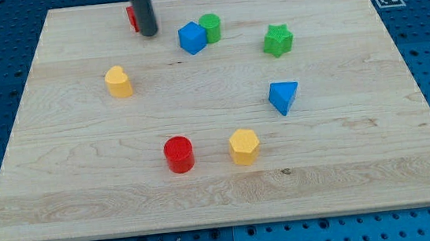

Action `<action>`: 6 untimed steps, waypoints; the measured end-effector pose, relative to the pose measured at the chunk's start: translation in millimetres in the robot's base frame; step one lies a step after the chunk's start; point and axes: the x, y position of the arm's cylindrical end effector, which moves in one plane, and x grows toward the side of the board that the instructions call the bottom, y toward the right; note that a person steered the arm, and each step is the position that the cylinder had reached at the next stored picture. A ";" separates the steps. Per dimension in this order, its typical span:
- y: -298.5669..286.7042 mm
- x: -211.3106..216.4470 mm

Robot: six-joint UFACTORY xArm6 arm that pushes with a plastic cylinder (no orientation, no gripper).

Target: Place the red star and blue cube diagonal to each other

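The blue cube point(191, 38) sits near the view's top centre, touching a green cylinder point(210, 27) on its right. A red block point(131, 18), mostly hidden behind my rod, lies at the view's top, left of the blue cube; its shape cannot be made out. My tip point(148, 33) rests on the board just right of and touching or nearly touching the red block, about a block's width left of the blue cube.
A green star point(278, 40) is at the upper right. A blue triangular block point(282, 96) is right of centre. A yellow block point(118, 81) is at the left. A red cylinder point(179, 154) and a yellow hexagonal block point(244, 146) lie lower centre.
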 end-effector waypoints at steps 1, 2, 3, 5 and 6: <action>39.0 -2.0; 33.3 -16.3; -2.4 -32.8; -27.9 -32.8; -33.7 -32.4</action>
